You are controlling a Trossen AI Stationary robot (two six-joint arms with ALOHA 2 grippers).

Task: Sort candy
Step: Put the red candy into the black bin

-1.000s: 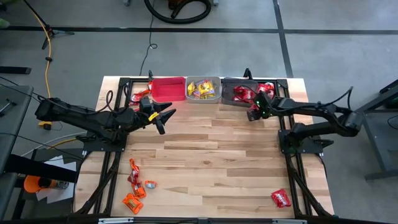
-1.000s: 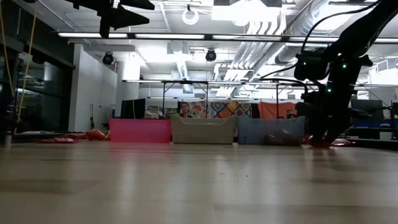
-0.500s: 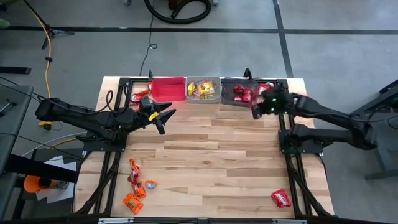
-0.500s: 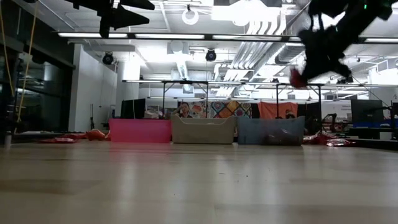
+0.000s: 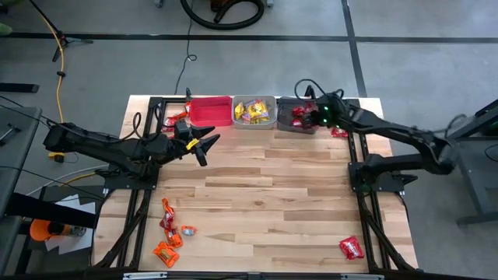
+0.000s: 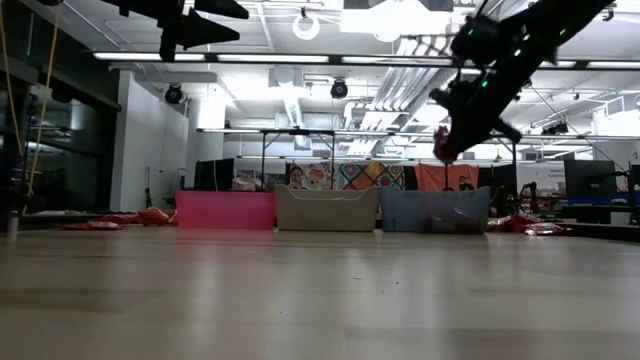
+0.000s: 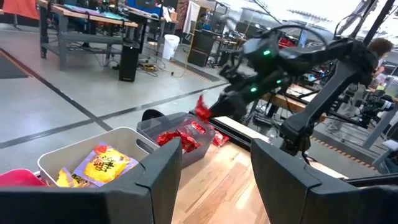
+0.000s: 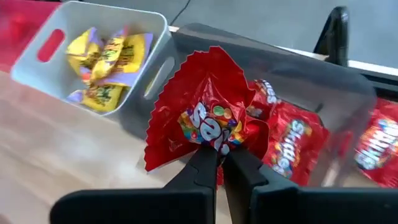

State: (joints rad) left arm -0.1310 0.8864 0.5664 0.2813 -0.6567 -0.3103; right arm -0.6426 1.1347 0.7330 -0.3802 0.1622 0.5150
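Since a second ago the right claw [image 8: 217,163] has risen from the bench [image 5: 264,202] beside the dark bin [image 5: 286,124] and now hangs above that bin, clenched on one red candy packet [image 8: 208,121], while the left claw [image 5: 208,148] has stayed spread and empty above the bench, near the red bin [image 5: 210,110]. Three bins line the far edge, the clear grey bin [image 5: 254,123] in the middle holding yellow candy. Loose candy lies around: four or so packets in a near-left cluster [image 5: 169,233] and one red packet [image 5: 352,248] at the near right.
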